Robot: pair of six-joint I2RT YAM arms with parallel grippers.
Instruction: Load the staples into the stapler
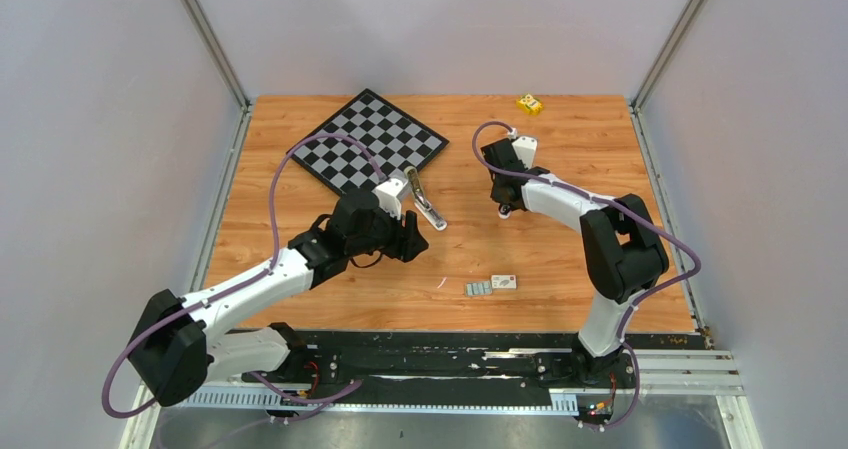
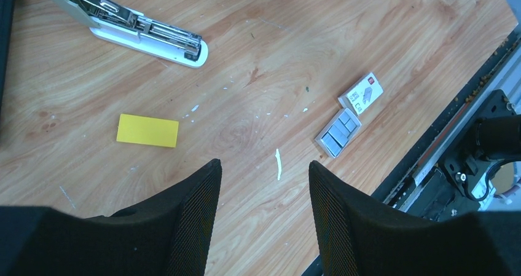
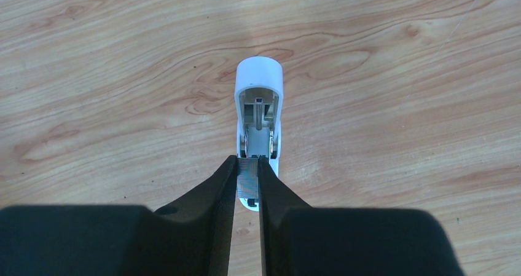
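The stapler (image 1: 428, 207) lies open on the wood by the chessboard's corner, its top lifted and its metal tray bare (image 2: 153, 36). My right gripper (image 1: 507, 209) hangs to its right, shut on a short silvery strip of staples (image 3: 247, 177). In the right wrist view that gripper (image 3: 247, 159) holds the strip over the near end of a second, white stapler (image 3: 258, 79). I cannot tell whether they touch. My left gripper (image 1: 408, 237) hovers just left of the first stapler, open over bare wood (image 2: 264, 165). More staples (image 2: 336, 134) sit near the front edge (image 1: 478, 289).
A small white labelled box (image 1: 504, 282) lies against the loose staples (image 2: 362, 93). A flat yellow piece (image 2: 147, 130) lies on the wood near my left gripper. A chessboard (image 1: 368, 141) covers the back left. A yellow block (image 1: 529, 104) stands at the back edge.
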